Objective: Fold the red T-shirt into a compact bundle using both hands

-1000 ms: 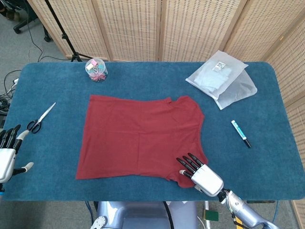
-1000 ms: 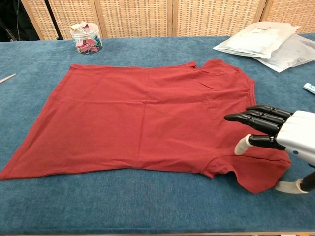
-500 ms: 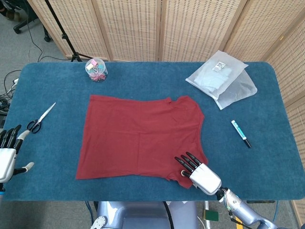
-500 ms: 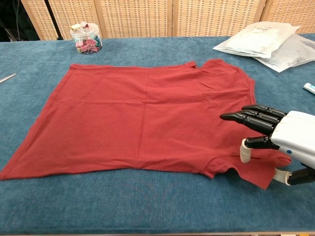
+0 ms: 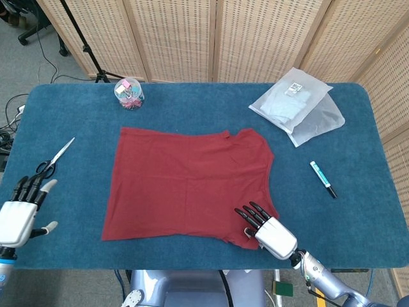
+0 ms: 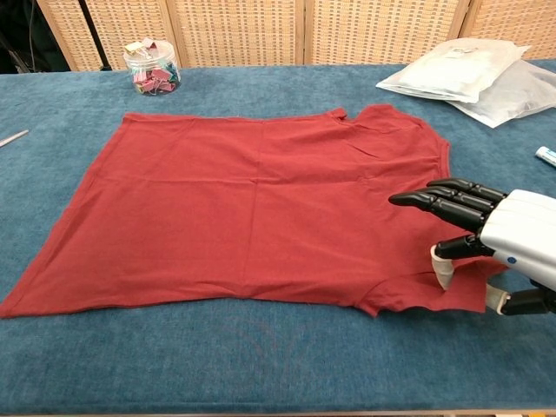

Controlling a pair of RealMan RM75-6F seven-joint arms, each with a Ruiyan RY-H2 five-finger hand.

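1. Where the blue surface (image 5: pixel 192 102) spreads under everything, it reaches nearly edge to edge in the head view, with wicker screens (image 5: pixel 192 32) standing behind its far side.
2. The red T-shirt (image 5: pixel 185 185) lies flat and unfolded at the middle of the surface, its hem toward the robot's left and its collar and sleeves toward the right.
3. Two clear plastic bags (image 5: pixel 297 105), overlapping and one with folded pale cloth inside, sit near the far right corner, well apart from the shirt.
4. The right hand (image 5: pixel 267 230) is at the shirt's near sleeve; its dark fingers (image 6: pixel 443 201) reach out level above the cloth while the pale-tipped index finger presses down on the sleeve, with the thumb at its edge. Whether the sleeve is actually pinched between them I cannot tell.
5. The left hand (image 5: pixel 19 214) hovers over the near left edge of the surface, fingers spread apart and holding nothing, well clear of the shirt; only the head view shows it.
6. A pair of scissors (image 5: pixel 54 158) lies near the left edge, just beyond the left hand.
7. A small clear jar (image 5: pixel 129 93) of coloured clips stands near the far edge, beyond the shirt's hem corner.
8. A marker pen (image 5: pixel 323 178) lies to the right of the shirt.
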